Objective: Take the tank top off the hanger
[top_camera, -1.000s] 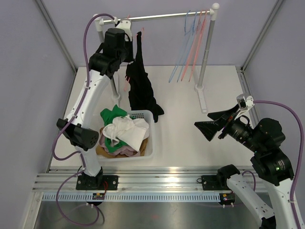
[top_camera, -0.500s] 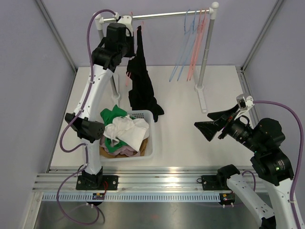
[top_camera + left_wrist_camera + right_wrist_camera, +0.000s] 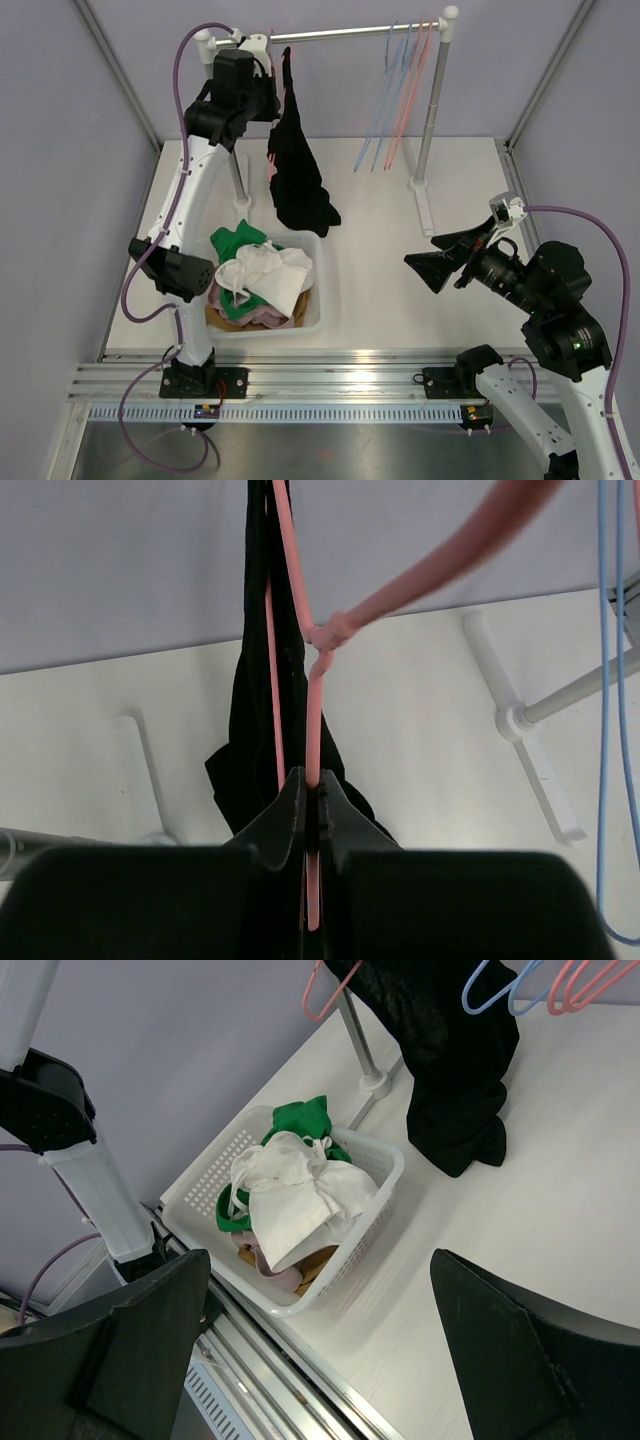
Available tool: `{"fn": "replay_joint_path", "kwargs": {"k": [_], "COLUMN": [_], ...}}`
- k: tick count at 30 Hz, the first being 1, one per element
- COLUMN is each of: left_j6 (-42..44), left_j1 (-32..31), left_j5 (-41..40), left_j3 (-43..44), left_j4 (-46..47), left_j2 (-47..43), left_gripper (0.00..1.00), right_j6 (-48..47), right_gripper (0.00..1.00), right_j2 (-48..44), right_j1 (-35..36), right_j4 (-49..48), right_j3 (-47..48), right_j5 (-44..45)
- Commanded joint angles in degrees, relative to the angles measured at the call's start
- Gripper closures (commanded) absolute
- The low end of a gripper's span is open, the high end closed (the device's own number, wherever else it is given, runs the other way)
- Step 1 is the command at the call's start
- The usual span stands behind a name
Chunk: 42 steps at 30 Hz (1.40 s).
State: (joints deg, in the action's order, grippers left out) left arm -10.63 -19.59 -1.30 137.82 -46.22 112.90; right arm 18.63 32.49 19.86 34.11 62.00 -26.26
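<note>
A black tank top [image 3: 295,175] hangs from a pink hanger [image 3: 313,710] at the left end of the rail [image 3: 340,34]. My left gripper [image 3: 272,98] is high beside the garment's top, shut on the hanger's thin pink wire. In the left wrist view, the gripper [image 3: 312,780] pinches the wire, with the tank top [image 3: 255,750] draped below and behind. The right gripper [image 3: 442,256] hovers open over the right half of the table, holding nothing. In the right wrist view its gripper [image 3: 320,1290] is wide apart, far from the tank top [image 3: 455,1050].
A white basket [image 3: 316,300] of white, green and tan clothes sits under the garment, also seen as the basket [image 3: 392,1163] in the right wrist view. Empty blue and pink hangers [image 3: 400,90] hang near the rail's right post [image 3: 430,110].
My left arm shifted a little sideways and its jaws closed fully on the hanger. The tank top shifted with it, and its hem is still near the basket's rim. The right gripper barely moved.
</note>
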Motion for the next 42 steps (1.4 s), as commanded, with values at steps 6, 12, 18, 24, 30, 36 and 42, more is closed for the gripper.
{"fn": "replay_joint_path", "kwargs": {"k": [6, 12, 18, 24, 30, 36, 42], "left_j6": [-3.69, -6.14, -8.35, -10.28, -11.42, -15.81, -17.67], "left_j1": [-1.93, -2.29, -3.96, -7.82, -15.2, -26.01, -39.98], "left_j5": [6.92, 9.82, 14.38, 16.33, 18.27, 12.03, 3.79], "left_j3": [-4.56, -4.14, -13.61, -30.73, -43.65, -57.11, -65.92], "left_j4": [3.5, 2.19, 0.25, 5.52, 11.75, 17.55, 19.59], "left_j2": [-13.31, -16.4, -22.62, -33.34, -40.56, -49.78, -52.43], "left_gripper": [1.0, 1.0, 1.0, 1.0, 1.0, 1.0, 1.0], "right_j6": [-0.62, -0.7, -0.09, 1.14, 2.89, 5.88, 7.99], "right_gripper": [0.01, 0.01, 0.01, 0.01, 0.0, 0.03, 0.07], "right_j2": [0.12, -0.58, -0.33, -0.41, 0.29, 0.82, 2.49], "right_j1": [0.09, 0.09, 0.18, 0.09, 0.09, 0.09, 0.09], "right_j4": [-1.76, -1.15, -1.85, -3.17, -5.1, -10.36, -15.28], "right_j3": [1.02, 1.46, 1.46, 1.02, -0.29, -4.33, -8.99], "right_j5": [-1.34, -0.9, -1.07, -2.3, -2.57, -1.95, -0.29]}}
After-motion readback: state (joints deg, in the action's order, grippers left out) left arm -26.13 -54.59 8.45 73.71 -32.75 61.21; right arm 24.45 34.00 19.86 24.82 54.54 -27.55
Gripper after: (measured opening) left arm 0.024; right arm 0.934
